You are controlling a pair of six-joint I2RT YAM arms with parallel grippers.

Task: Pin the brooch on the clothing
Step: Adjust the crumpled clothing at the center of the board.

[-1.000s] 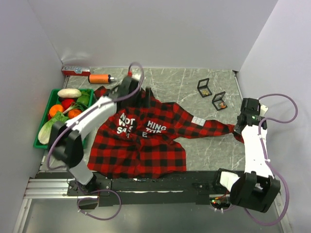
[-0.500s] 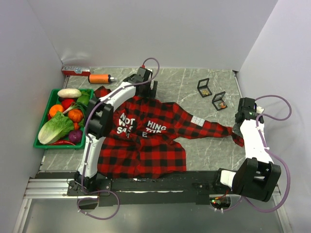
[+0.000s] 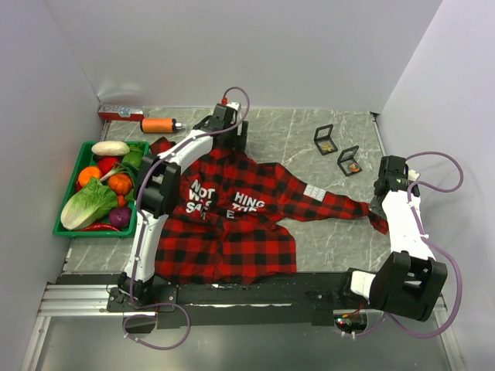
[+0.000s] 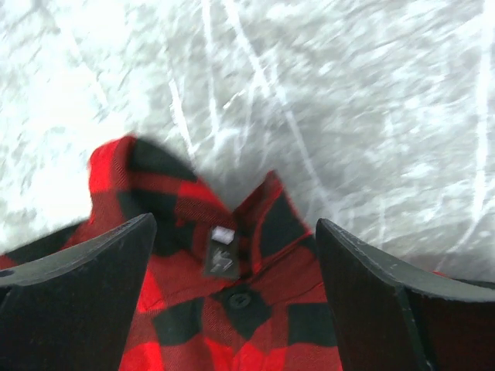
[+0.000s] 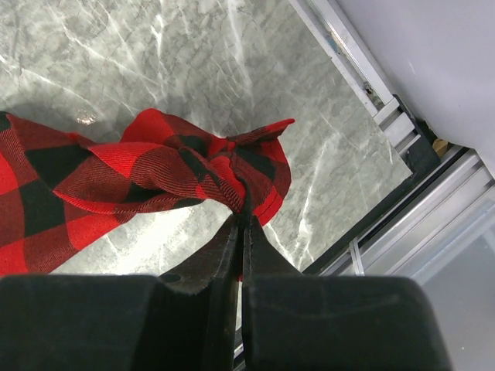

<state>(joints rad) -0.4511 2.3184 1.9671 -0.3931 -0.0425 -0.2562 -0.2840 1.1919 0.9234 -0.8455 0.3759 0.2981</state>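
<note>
I am looking at the red and black shirt (image 3: 232, 212). It is lying spread out in the middle of the frame on the gray table (image 3: 294, 131), with white letters on its chest. Its collar (image 4: 182, 212) is pointing to the top of the frame. My left pincer (image 3: 234, 141) is hovering over the collar. Its two black fingers (image 4: 85, 286) are standing wide apart and holding nothing. I cannot tell if they are touching the cloth below.

One long sleeve (image 3: 340, 205) is reaching to the right side of the frame. My right pincer (image 5: 241, 220) is squeezing shut on the end of that sleeve, and the cloth is bunching up there.

Two little black boxes (image 3: 324, 139) are sitting at the upper right, apart from the shirt. A green tray (image 3: 77, 233) of vegetables is sitting at the left. An orange bottle (image 3: 158, 124) is lying above it.
</note>
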